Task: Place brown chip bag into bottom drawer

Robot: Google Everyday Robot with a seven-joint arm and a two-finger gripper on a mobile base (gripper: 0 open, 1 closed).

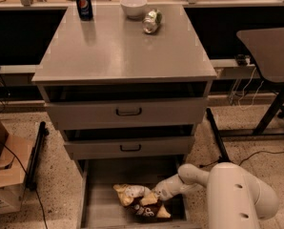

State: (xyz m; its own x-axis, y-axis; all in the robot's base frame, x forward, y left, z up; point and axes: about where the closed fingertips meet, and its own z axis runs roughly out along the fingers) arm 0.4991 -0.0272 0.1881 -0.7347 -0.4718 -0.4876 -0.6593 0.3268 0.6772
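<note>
The bottom drawer (103, 208) stands pulled out under the cabinet (123, 51). Its side walls run close along either side of the brown chip bag (139, 202), and a strip at the left of the grey floor is bare. The two upper drawers (127, 112) sit slightly open, and their fronts overhang the back part of the low one.

On the cabinet top, well apart from the work below, a blue soda can (84, 4) stands at the back left. A white bowl (133, 6) sits beside it, and a small shiny can (152, 22) lies just to the right of the bowl. The speckled floor (51, 194) holds a cardboard box (4, 175) at the left and a dark table (270, 51) on black legs at the right.

The white arm (237, 194) reaches in from the lower right, over the drawer's right wall. The gripper (157, 193) is down inside the drawer and touches the right side of the bag — whether it grips the bag or has let go cannot be told. The bag lies crumpled on the drawer floor, its tan end to the left and its dark part towards the front.
</note>
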